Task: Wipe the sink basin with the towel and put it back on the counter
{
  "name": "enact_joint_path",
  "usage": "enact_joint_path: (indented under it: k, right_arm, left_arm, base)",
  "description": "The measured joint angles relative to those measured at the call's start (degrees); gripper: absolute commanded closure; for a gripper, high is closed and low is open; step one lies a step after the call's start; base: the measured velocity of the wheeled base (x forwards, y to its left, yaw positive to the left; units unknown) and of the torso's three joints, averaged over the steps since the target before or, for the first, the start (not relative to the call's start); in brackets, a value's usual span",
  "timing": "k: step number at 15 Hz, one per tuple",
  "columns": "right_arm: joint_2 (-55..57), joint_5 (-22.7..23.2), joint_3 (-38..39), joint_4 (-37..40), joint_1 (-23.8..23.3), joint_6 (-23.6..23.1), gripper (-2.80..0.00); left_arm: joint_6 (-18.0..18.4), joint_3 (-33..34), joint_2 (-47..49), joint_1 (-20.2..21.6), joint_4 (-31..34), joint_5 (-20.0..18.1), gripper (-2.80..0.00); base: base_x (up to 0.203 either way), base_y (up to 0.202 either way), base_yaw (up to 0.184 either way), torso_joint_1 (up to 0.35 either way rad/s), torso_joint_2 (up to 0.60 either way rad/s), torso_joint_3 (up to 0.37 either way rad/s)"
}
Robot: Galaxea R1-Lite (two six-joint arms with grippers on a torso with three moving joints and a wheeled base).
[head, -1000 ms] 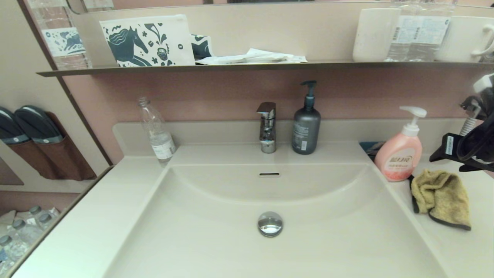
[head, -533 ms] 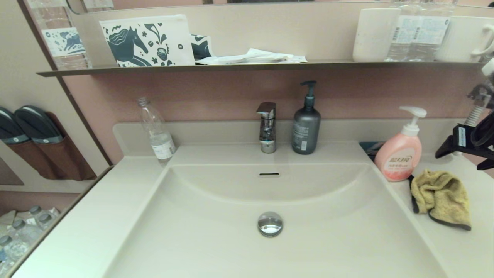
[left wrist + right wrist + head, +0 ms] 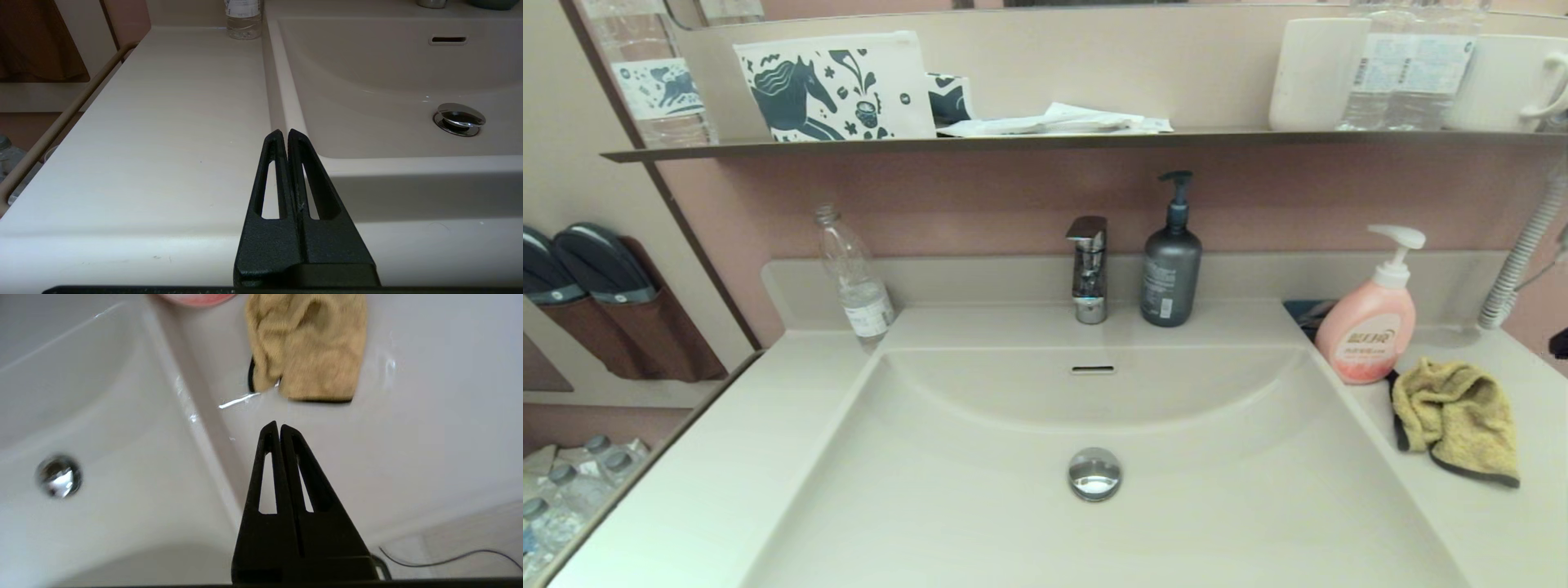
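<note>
Two grippers, both empty: the left gripper (image 3: 284, 134) hangs pressed closed over the counter (image 3: 727, 482) left of the sink basin (image 3: 980, 506); the right gripper (image 3: 277, 428) hangs likewise closed, short of the towel (image 3: 1454, 416). The towel lies crumpled on the counter right of the basin, just beside the pink soap bottle (image 3: 1368, 331). Judged near complete, wiping unverifiable. Nothing obstructs.

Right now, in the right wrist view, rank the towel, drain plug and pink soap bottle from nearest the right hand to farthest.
From the right hand, shut above the counter:
1. towel, straight ahead.
2. pink soap bottle, beyond the towel.
3. drain plug, aside in the sink basin.
</note>
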Motion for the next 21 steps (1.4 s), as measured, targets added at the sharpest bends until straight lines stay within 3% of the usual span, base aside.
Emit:
enact_joint_path:
  k: [6, 10, 18, 21]
  right_arm:
    - [-23.68, 1.72, 12.16, 0.10, 0.47, 2.17, 0.00]
    - [-40.97, 3.09, 20.00, 0.37, 1.46, 0.51, 0.00]
    - [-62.33, 3.07, 23.13, 2.36, 3.84, -2.65, 0.00]
    - [-67.58, 2.98, 25.18, 1.51, 4.42, -6.18, 0.00]
  left_arm:
    - [0.00, 0.00, 0.00, 0.00, 0.00, 0.00, 0.00]
    - [0.00, 0.00, 0.00, 0.00, 0.00, 0.00, 0.00]
    - [0.00, 0.00, 0.00, 0.00, -0.02, 0.00, 0.00]
    - [0.01, 0.00, 0.00, 0.00, -0.01, -0.02, 0.00]
  base:
    - [0.000, 0.000, 0.000, 0.000, 0.00, 0.000]
    - [0.000, 0.000, 0.000, 0.000, 0.00, 0.000]
    - [0.000, 0.000, 0.000, 0.000, 0.00, 0.000]
    - [0.000, 0.000, 0.000, 0.000, 0.00, 0.000]
